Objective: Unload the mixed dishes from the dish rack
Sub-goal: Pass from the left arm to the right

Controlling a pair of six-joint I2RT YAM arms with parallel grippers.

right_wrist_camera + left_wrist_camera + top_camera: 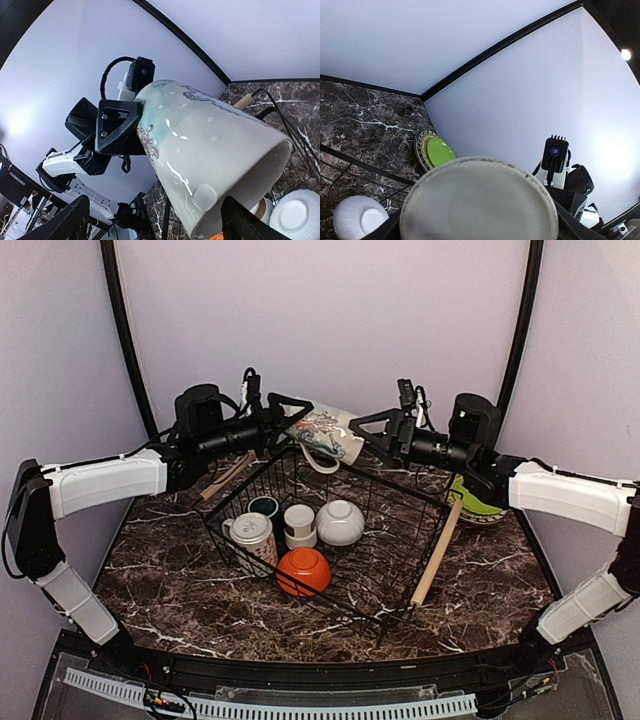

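Observation:
My left gripper (295, 422) is shut on the base end of a patterned mug (330, 435) and holds it on its side above the far corner of the black wire dish rack (215, 530). The mug's base fills the bottom middle of the left wrist view (480, 200). My right gripper (372, 432) is open, and its fingers (67, 220) stand either side of the mug's open end (215, 155) without closing on it. In the rack stand another patterned mug (250, 533), a dark green cup (264, 506), a small white cup (299, 524), a white bowl (341, 522) and an orange bowl (304, 570).
A stack of plates with the lime-green plate (468, 502) on top lies on the table right of the rack, partly behind my right arm; it also shows in the left wrist view (434, 151). The rack's wooden handles (436, 552) run along its sides.

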